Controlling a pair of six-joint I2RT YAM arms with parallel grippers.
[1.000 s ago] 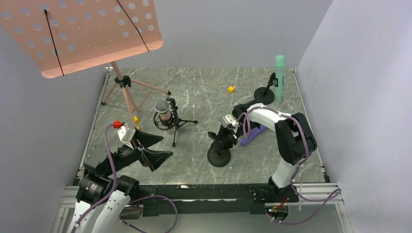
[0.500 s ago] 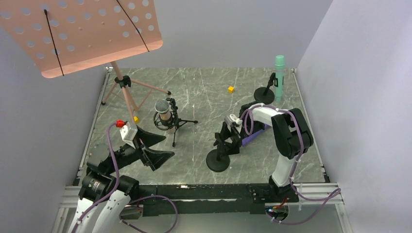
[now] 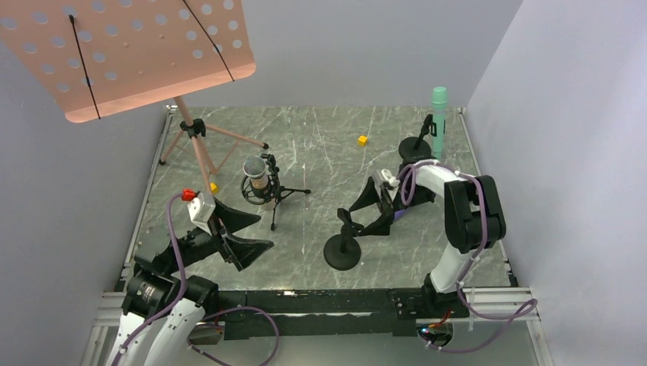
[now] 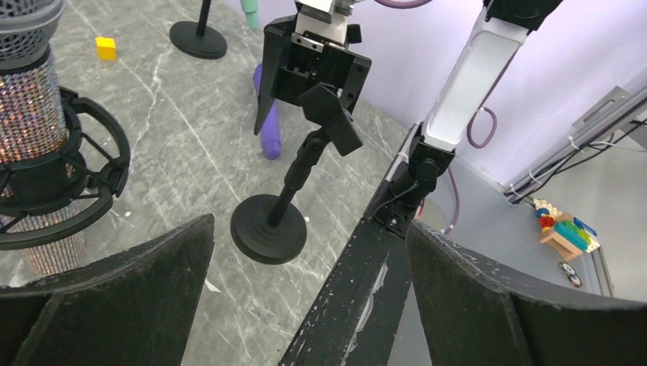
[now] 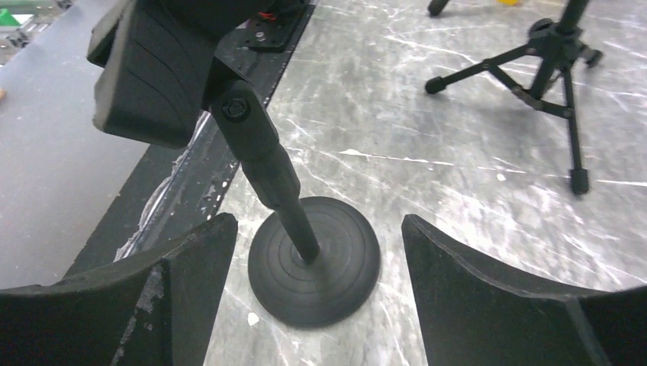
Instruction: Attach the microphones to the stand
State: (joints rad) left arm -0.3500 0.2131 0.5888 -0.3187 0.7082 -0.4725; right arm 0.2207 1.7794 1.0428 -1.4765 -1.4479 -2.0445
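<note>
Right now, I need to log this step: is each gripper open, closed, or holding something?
Left gripper: open, holding nothing.
Right gripper: open, holding nothing; the black round-based stand sits ahead of it, ungripped.

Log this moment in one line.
left gripper open | right gripper open near empty round-base stand | purple microphone lying on table | grey microphone mounted

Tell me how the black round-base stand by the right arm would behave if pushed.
The stand probably resists tipping: its round base is wide and flat. Pushed high, the bulky clip may lever it over. It could slide on the smooth table.
</note>
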